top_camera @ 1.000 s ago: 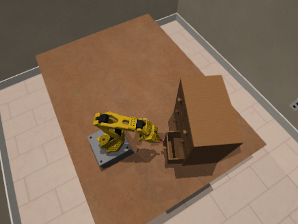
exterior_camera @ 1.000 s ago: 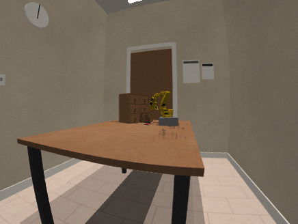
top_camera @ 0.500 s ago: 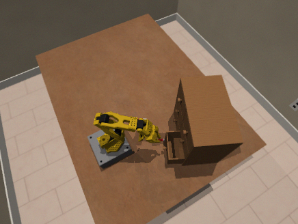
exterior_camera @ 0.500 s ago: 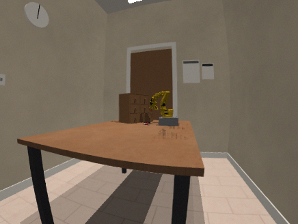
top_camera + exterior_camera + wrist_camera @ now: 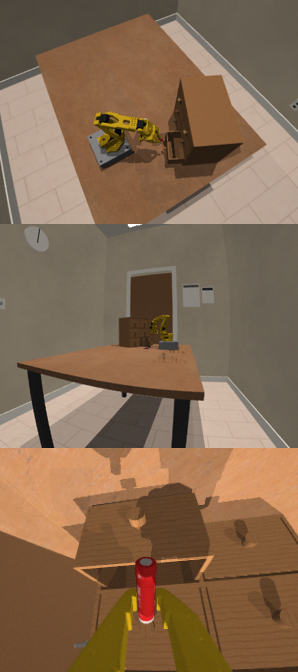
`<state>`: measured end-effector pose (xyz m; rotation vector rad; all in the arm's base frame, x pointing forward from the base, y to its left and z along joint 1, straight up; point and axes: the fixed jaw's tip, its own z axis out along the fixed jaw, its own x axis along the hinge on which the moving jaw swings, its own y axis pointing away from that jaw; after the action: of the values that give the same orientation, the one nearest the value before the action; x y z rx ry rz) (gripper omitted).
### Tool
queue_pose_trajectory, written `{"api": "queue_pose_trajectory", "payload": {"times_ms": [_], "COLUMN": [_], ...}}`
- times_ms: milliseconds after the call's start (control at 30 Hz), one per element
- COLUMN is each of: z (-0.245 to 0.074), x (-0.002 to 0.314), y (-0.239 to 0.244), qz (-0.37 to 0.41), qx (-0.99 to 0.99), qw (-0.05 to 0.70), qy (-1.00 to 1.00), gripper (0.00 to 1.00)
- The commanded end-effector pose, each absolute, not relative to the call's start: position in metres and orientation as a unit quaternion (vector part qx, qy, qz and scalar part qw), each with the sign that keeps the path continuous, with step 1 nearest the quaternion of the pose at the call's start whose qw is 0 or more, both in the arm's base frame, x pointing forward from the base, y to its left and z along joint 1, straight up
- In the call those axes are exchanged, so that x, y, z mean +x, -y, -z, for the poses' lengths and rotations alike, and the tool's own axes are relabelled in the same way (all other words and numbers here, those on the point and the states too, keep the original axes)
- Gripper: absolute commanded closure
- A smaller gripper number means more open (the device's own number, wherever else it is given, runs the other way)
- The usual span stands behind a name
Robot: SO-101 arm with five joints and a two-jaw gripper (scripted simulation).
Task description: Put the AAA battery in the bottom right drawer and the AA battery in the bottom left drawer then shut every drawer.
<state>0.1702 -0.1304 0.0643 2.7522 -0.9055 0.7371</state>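
My gripper [image 5: 146, 600] is shut on a slim red battery [image 5: 146, 589], which stands out past the yellow fingers; I cannot tell whether it is the AAA or the AA. In the wrist view its tip lies over the near rim of an open bottom-row drawer. In the top view the gripper [image 5: 158, 137] is just left of that drawer [image 5: 174, 149], which is pulled out of the wooden chest [image 5: 205, 114] at its near end. The drawer's inside looks empty where I can see it. The other drawers are shut.
A small red thing [image 5: 147, 347] lies on the table in front of the chest [image 5: 134, 332]. A small blue thing [image 5: 80, 644] lies on the table beside the chest. The arm's grey base [image 5: 109, 150] stands left of the chest.
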Motion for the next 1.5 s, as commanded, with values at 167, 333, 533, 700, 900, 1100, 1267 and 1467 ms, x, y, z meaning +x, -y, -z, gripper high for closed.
{"api": "queue_pose_trajectory", "payload": {"times_ms": [167,333,533,700,900,1100,1267,1467], "z": [-0.065,-0.065,-0.064,-0.067,-0.062,-0.057,-0.057,-0.057], "x": [0.17,0.17,0.169,0.191,0.217,0.229,0.229,0.229], "y": [0.131,0.13,0.13,0.145,0.164,0.173,0.173,0.173], "qz": [-0.249,-0.249,-0.249,-0.249,-0.249,-0.249,-0.249,-0.249], "qx": [0.918,0.918,0.918,0.918,0.918,0.918,0.918,0.918], "qw": [0.078,0.078,0.078,0.078,0.078,0.078,0.078,0.078], "qy": [0.3,0.298,0.298,0.298,0.298,0.298,0.298,0.298], "gripper": [1.0,1.0,1.0,1.0,1.0,1.0,1.0,1.0]}}
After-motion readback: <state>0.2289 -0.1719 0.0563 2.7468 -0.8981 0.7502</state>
